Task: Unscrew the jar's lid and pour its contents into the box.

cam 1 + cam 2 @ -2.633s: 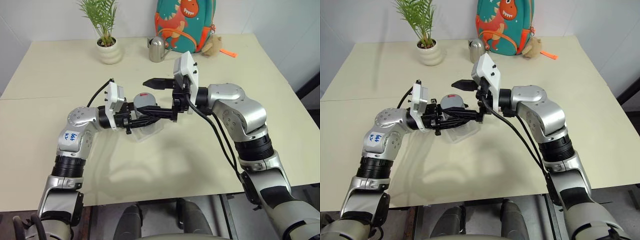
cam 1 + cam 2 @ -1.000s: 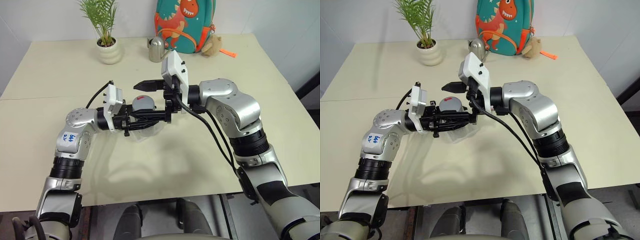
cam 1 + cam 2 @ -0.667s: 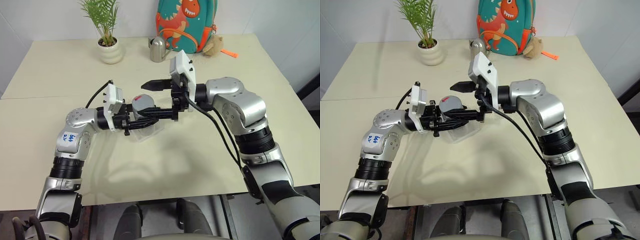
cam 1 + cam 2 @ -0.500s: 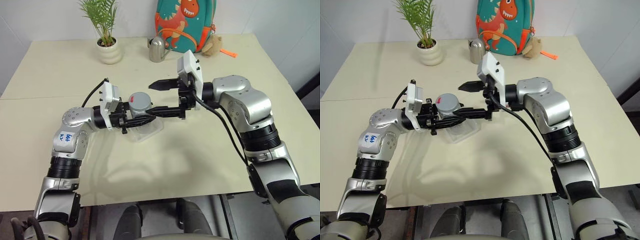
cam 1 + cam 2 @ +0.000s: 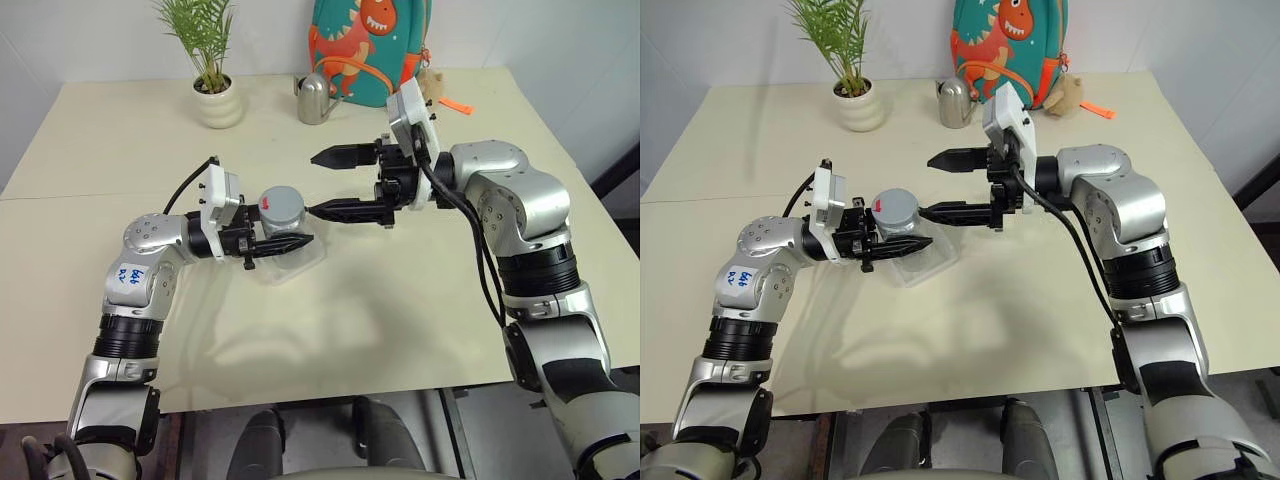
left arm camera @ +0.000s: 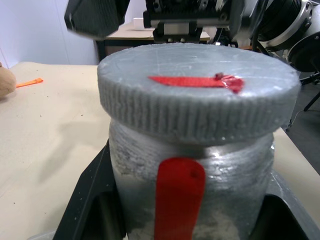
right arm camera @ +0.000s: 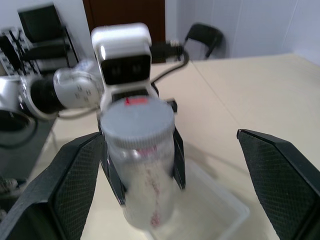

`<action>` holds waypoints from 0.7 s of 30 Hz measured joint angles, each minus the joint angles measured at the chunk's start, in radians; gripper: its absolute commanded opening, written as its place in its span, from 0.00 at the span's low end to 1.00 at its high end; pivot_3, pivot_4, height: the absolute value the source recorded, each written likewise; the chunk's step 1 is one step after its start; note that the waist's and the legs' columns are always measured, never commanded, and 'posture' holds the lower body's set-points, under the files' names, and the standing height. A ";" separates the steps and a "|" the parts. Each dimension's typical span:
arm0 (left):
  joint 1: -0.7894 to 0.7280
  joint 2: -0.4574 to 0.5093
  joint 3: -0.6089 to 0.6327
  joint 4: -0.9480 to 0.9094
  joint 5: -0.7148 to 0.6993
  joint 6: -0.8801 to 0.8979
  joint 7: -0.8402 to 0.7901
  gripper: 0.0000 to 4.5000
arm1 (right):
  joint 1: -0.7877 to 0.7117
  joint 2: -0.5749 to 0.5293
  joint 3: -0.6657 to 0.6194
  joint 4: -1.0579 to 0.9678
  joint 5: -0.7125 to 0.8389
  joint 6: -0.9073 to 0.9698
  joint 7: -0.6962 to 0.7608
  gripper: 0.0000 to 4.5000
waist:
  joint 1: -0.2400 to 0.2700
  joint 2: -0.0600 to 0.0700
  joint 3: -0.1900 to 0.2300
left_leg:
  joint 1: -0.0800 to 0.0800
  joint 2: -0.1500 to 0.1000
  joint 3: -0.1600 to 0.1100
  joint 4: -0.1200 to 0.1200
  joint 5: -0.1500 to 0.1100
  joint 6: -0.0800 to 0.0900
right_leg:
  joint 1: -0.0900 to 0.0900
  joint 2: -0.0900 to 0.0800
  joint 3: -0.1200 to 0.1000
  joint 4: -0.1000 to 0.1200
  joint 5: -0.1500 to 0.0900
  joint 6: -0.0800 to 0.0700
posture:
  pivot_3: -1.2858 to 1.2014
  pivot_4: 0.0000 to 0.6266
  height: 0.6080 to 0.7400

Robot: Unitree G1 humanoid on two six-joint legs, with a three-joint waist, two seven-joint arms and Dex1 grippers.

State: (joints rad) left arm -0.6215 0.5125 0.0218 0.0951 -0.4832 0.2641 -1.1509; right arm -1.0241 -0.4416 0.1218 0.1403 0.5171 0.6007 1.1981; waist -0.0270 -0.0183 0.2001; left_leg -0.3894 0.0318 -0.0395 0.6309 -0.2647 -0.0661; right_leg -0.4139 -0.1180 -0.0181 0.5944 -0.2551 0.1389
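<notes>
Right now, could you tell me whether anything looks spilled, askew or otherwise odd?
Nothing stands out: the small silvery jar sits upright in the left gripper above the clear plastic box, its grey lid on level.

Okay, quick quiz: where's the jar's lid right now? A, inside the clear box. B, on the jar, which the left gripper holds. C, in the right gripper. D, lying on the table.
B: the lid sits on the jar, clamped in the left gripper above the box; the right gripper is open, apart from it.
</notes>
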 measured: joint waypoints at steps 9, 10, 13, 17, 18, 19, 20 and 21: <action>0.001 0.000 -0.001 0.000 0.000 0.004 -0.003 0.45 | -0.034 0.077 0.071 -0.022 -0.021 0.039 -0.038 0.99 | 0.003 0.000 0.000 | 0.000 0.000 0.000 0.000 0.000 0.000 | 0.000 0.000 0.000 0.000 0.000 0.000 | 0.52 0.24 1.00; 0.001 0.000 -0.001 0.000 0.000 0.004 -0.003 0.45 | -0.034 0.079 0.073 -0.023 -0.022 0.040 -0.036 0.99 | 0.004 0.000 0.000 | 0.000 0.000 0.000 0.000 0.000 0.000 | 0.000 0.000 0.000 0.000 0.000 0.000 | 0.52 0.24 1.00; 0.001 -0.001 -0.001 0.000 0.000 0.004 -0.003 0.45 | -0.033 0.084 0.083 -0.029 -0.025 0.040 -0.032 0.99 | 0.002 0.000 0.000 | 0.000 0.000 0.000 0.000 0.000 0.000 | 0.000 0.000 0.000 0.000 0.000 0.000 | 0.52 0.24 1.00; 0.001 -0.002 -0.001 0.000 0.000 0.004 -0.002 0.45 | -0.033 0.096 0.094 -0.029 -0.028 0.039 -0.034 0.99 | 0.002 0.000 0.000 | 0.000 0.000 0.000 0.000 0.000 0.000 | 0.000 0.000 0.000 0.000 0.000 0.000 | 0.52 0.24 1.00; 0.001 -0.002 -0.001 0.000 0.000 0.004 -0.002 0.45 | -0.033 0.097 0.096 -0.029 -0.031 0.038 -0.034 0.99 | 0.001 0.000 0.000 | 0.000 0.000 0.000 0.000 0.000 0.000 | 0.000 0.000 0.000 0.000 0.000 0.000 | 0.52 0.24 1.00; 0.001 -0.002 -0.001 0.000 0.000 0.004 -0.002 0.45 | -0.033 0.097 0.097 -0.028 -0.034 0.038 -0.034 0.99 | 0.001 0.000 0.000 | 0.000 0.000 0.000 0.000 0.000 0.000 | 0.000 0.000 0.000 0.000 0.000 0.000 | 0.52 0.24 1.00; 0.001 -0.002 -0.001 0.000 0.000 0.004 -0.002 0.45 | -0.032 0.097 0.099 -0.028 -0.036 0.037 -0.034 0.99 | 0.001 0.000 0.000 | 0.000 0.000 0.000 0.000 0.000 0.000 | 0.000 0.000 0.000 0.000 0.000 0.000 | 0.52 0.24 1.00; 0.001 -0.002 -0.001 0.000 0.000 0.004 -0.002 0.45 | -0.030 0.097 0.102 -0.028 -0.038 0.036 -0.034 0.99 | 0.001 0.000 0.000 | 0.000 0.000 0.000 0.000 0.000 0.000 | 0.000 0.000 0.000 0.000 0.000 0.000 | 0.52 0.24 1.00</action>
State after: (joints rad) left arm -0.6202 0.5102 0.0209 0.0948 -0.4834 0.2681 -1.1530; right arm -1.0543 -0.3445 0.2239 0.1119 0.4787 0.6367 1.1641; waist -0.0264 -0.0182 0.2001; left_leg -0.3895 0.0319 -0.0395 0.6308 -0.2647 -0.0662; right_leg -0.4140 -0.1179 -0.0183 0.5945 -0.2551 0.1389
